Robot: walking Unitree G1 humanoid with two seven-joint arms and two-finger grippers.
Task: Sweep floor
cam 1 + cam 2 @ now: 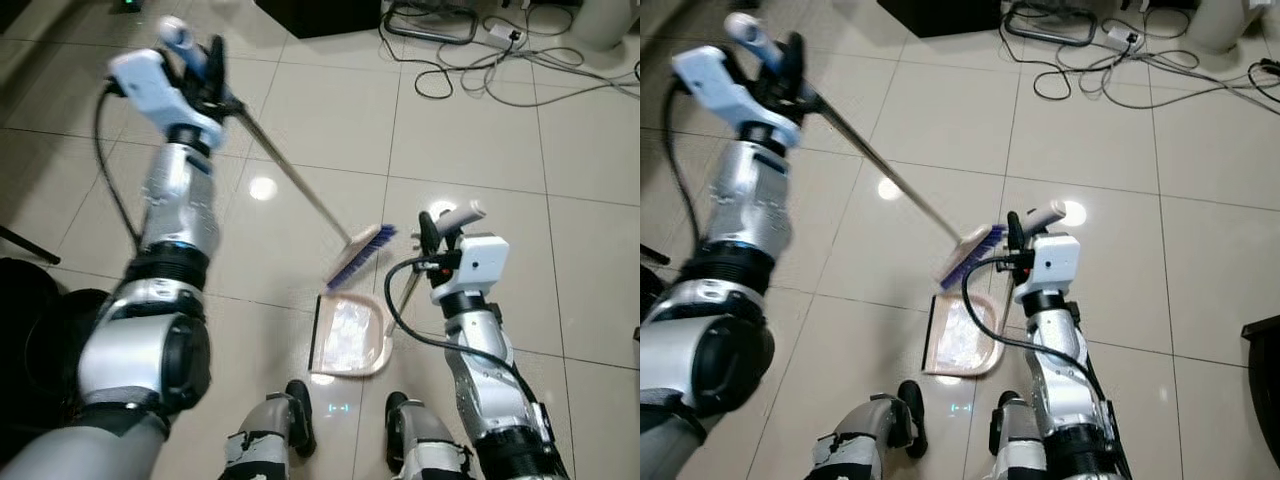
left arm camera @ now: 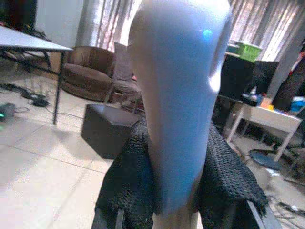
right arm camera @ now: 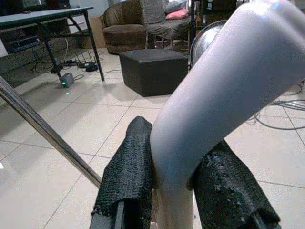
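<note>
Left eye view: one broom [image 1: 362,252], one dustpan [image 1: 349,336].

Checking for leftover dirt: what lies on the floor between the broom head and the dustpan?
Nothing that I can make out. In the left eye view the broom head hangs just beyond the dustpan, and the short stretch of tile between them looks bare.

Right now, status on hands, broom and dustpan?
Left hand shut on broom handle. Right hand shut on dustpan handle. Bristles just beyond pan. Cables ahead on floor.
</note>
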